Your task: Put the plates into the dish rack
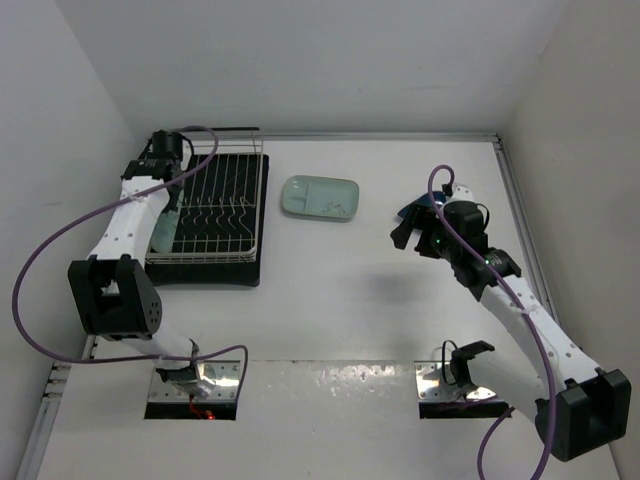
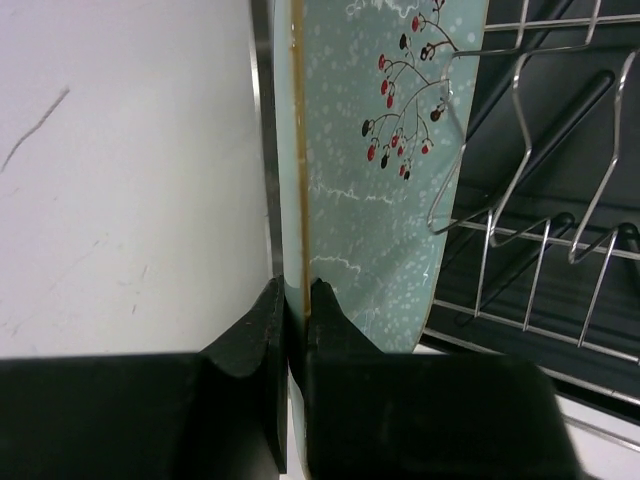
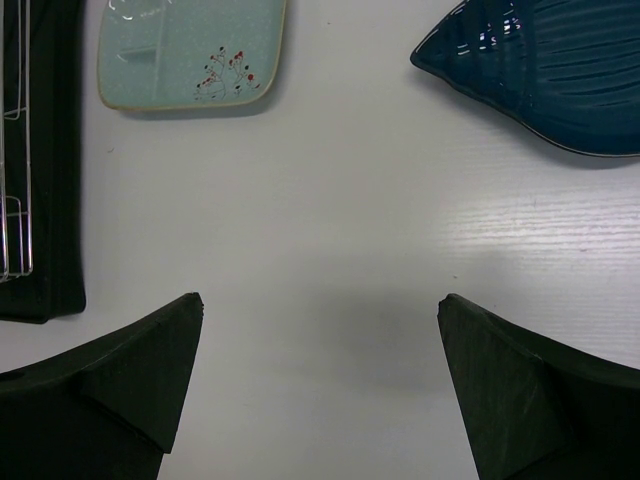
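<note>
The left arm folds at its elbow by the tabletop's [image 1: 340, 300] left edge, and its forearm runs up along the left side of the dish rack [image 1: 215, 205]. The left claw [image 2: 295, 300] is clenched on the thin rim of a mint plate [image 2: 370, 200], one finger on each face. This plate stands on edge straight ahead of the claw. Bare white wall lies to its left. To its right the rack's bent wire tines crowd close, and one loop crosses the plate's decorated face. The black drip tray [image 1: 210, 275] shows under the wires.

A second mint plate [image 1: 320, 197] lies flat on the tabletop, just right of the rack, ahead and to the left of the right claw [image 3: 320, 385].

The right arm stretches from its base diagonally toward the far side, wrist tilted down. Its claw is released, fingers spread wide above bare tabletop, touching nothing. The blue leaf dish [image 3: 550, 70] lies flat ahead and to the right of it, apart from both fingers.
</note>
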You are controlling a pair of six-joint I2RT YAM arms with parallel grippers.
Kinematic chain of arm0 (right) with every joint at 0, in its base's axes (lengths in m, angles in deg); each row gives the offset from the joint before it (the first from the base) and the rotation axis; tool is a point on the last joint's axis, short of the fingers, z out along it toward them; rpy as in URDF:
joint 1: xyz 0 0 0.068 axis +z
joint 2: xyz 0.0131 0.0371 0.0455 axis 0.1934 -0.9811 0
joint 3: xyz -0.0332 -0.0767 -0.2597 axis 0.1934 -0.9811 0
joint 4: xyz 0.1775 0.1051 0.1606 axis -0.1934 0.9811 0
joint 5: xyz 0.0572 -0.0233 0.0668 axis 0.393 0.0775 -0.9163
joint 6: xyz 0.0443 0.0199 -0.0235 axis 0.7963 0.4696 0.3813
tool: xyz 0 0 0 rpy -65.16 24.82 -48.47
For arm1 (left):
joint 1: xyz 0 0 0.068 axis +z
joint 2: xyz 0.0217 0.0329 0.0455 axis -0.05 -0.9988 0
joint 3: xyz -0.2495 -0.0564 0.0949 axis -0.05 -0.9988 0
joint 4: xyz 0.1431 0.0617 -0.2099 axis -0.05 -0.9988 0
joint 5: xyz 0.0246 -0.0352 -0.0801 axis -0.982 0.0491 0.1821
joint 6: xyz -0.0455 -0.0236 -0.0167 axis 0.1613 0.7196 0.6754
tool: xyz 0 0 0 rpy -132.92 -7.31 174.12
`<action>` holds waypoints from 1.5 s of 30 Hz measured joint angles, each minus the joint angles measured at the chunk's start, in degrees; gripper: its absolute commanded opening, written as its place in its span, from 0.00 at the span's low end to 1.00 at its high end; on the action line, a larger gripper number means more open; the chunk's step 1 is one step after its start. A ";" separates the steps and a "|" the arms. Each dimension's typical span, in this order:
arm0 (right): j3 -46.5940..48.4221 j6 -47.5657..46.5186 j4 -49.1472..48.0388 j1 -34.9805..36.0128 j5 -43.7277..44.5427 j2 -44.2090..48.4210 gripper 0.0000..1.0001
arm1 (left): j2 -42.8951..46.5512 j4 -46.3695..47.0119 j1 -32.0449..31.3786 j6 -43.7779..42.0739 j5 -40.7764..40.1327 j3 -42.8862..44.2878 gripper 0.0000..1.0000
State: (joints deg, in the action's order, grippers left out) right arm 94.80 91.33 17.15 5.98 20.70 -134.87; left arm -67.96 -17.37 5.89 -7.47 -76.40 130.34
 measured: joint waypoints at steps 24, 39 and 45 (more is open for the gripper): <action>-0.09 -1.09 0.24 -0.02 -1.40 -4.13 1.00 | -4.15 1.38 -0.37 -0.87 1.97 3.48 0.55; 10.21 -2.58 -4.70 -4.07 -10.49 -25.62 0.56 | 4.07 -0.55 -1.60 -1.31 21.55 10.88 0.74; 27.45 -0.68 -8.48 -2.89 -16.50 -47.28 0.80 | 3.56 -0.52 -2.62 -1.92 27.08 10.88 0.76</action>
State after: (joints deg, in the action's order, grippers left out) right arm 122.25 90.65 8.67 3.09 4.20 -182.14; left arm -64.39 -17.90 3.27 -9.40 -49.32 141.22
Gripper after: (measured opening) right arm 0.767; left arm 0.755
